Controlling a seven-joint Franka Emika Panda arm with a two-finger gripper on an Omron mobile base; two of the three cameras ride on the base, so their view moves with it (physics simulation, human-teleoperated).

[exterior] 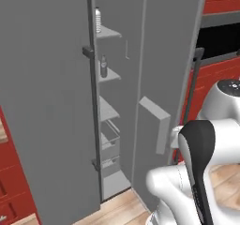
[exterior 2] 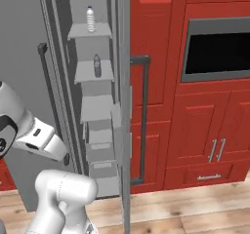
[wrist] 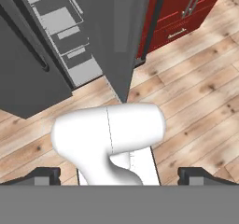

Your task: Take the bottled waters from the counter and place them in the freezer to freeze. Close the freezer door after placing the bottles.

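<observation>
The freezer [exterior: 108, 109] [exterior 2: 95, 108] stands open, its pale grey shelves showing. Two bottled waters stand upright inside: one on the top shelf [exterior: 98, 20] [exterior 2: 90, 18], one on the shelf below [exterior: 103, 67] [exterior 2: 97, 66]. The freezer door [exterior: 164, 69] [exterior 2: 125, 130] is swung wide, edge-on in the right base view, with its dark bar handle [exterior 2: 144, 118] facing out. My gripper [wrist: 120, 175] is open and empty, pointing down at the wooden floor in front of the freezer. A beige sliver at the far left edge may be the counter [exterior: 2, 131].
The other grey door [exterior: 42, 102] [exterior 2: 19, 57], shut, has its own dark handle [exterior 2: 46, 82]. Red tall cabinets with a built-in oven [exterior 2: 217, 48] stand right of the open door. A bin [exterior: 157, 124] juts from the freezer door's inner face. Wooden floor [wrist: 196, 78] lies below.
</observation>
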